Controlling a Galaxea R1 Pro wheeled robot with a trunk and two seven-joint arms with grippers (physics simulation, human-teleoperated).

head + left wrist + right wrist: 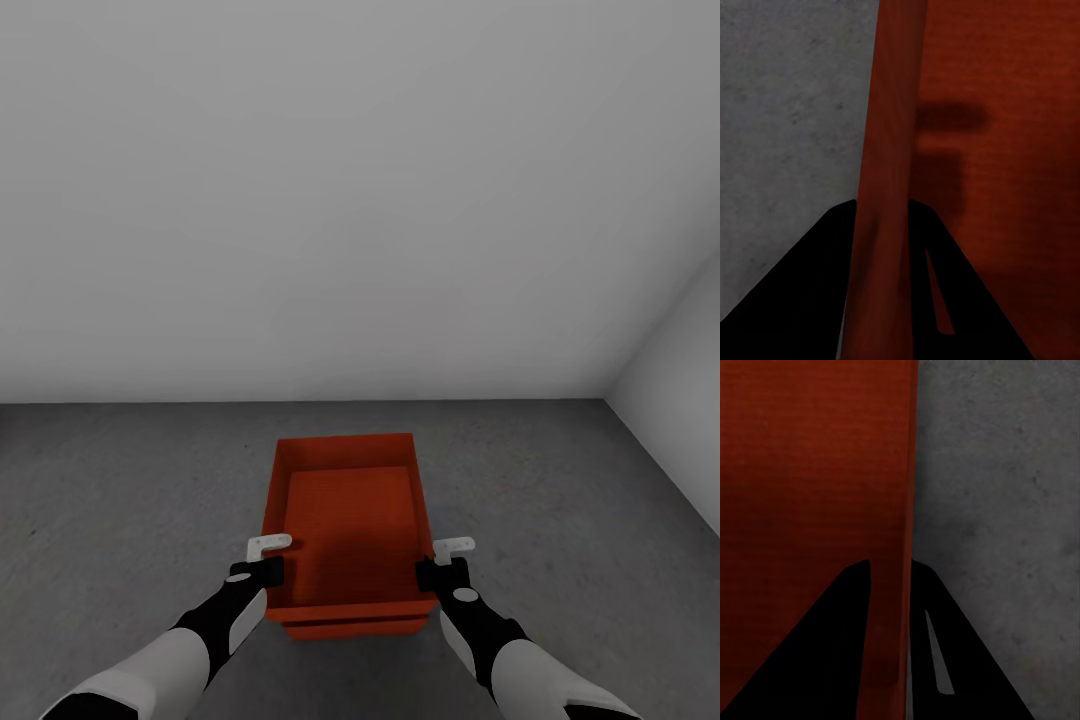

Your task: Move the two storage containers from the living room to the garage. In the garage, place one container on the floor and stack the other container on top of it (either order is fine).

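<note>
One orange-red open-top storage container lies lengthwise in front of me over the dark grey concrete floor of the garage. My left gripper is shut on the container's left wall, one finger outside and one inside. My right gripper is shut on the right wall in the same way. A narrower orange-red edge shows just under the near wall; I cannot tell whether it belongs to another container. The bin is empty inside.
A plain white wall stands a short way beyond the container. A second white wall closes the right side and forms a corner. Mottled concrete spreads to both sides of the bin.
</note>
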